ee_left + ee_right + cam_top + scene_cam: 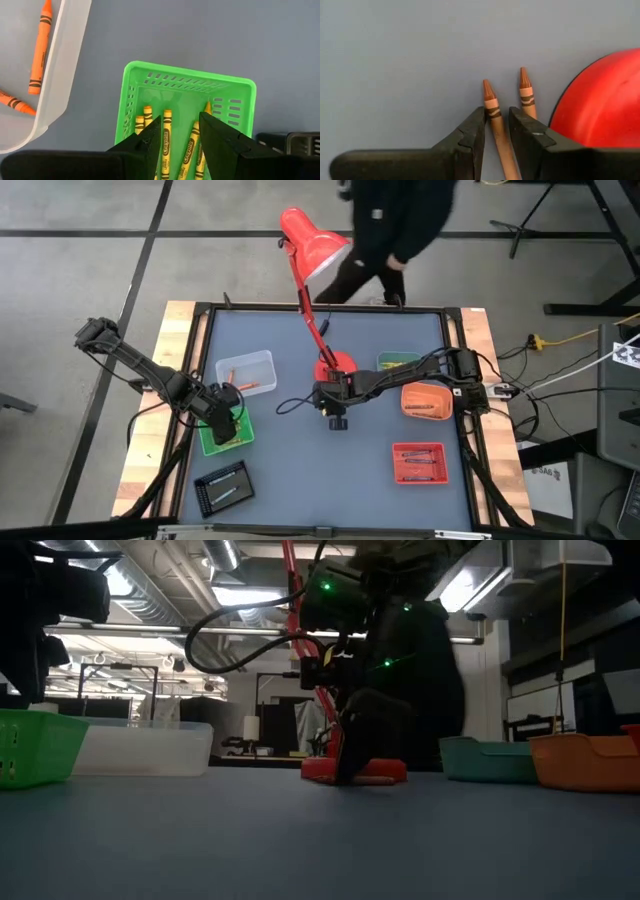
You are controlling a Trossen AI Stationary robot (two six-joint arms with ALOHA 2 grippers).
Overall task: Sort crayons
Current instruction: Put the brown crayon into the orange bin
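the right end effector is low over the tabletop beside the red lamp base. its fingers stand a little apart with one brown-orange crayon lying between them; whether the pads already press on it cannot be told. a second crayon of the same colour lies just beside it, nearer the lamp base.

step in hand, as judged: pick one crayon off the tabletop.
- keep the fingers centred on the crayon shaft, below the paper bands, so the stick does not pivot on closing.
- close without touching the neighbouring crayon or the lamp base.
- lift straight up before travelling.

the left end effector hovers over the green tray, fingers apart and empty. yellow crayons lie in that tray; orange crayons lie in the clear tray next to it.

view differences:
- only the right wrist view shows both crayons and the finger gap; in the high view the arm covers them.
- the high view alone gives the layout: the orange tray, the red tray and the black tray.
- the low view shows the right end effector down near the surface, but not the crayons clearly.
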